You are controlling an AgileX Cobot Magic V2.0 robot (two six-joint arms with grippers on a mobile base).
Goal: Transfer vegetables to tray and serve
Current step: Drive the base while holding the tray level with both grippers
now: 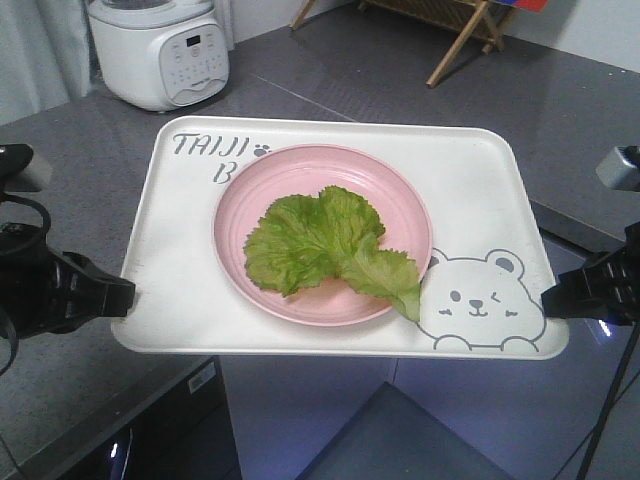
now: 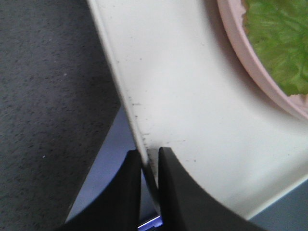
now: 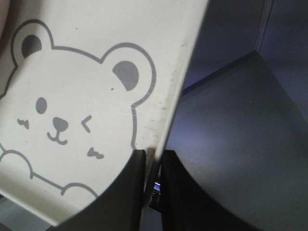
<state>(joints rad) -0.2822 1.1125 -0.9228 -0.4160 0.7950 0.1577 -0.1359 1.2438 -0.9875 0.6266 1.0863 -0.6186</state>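
Cream tray (image 1: 470,180), upper left of the front view: grey lettering (image 1: 210,145) reads "TAIJI", followed by a small paw-print mark (image 1: 262,150). The second line beneath begins "B"; the remainder is covered by the pink plate (image 1: 300,156). Lower right corner of the tray: line drawing of a winking bear (image 1: 482,300), no wording; the same drawing fills the left of the right wrist view (image 3: 62,110). White cooker (image 1: 150,50), top left: control panel (image 1: 196,55) markings too small to read.

1. Shows a cream-white plastic tray (image 3: 96,29) filling the left, its raised rim running diagonally from far right to near centre.
2. Bears a grey winking bear drawing (image 3: 62,115) just left of that rim.
3. Clamped at the near rim by the black right gripper (image 3: 153,156), one finger (image 3: 127,192) on each side.
4. Right of the rim, a dark grey surface (image 3: 240,144) with a bluish sheen.
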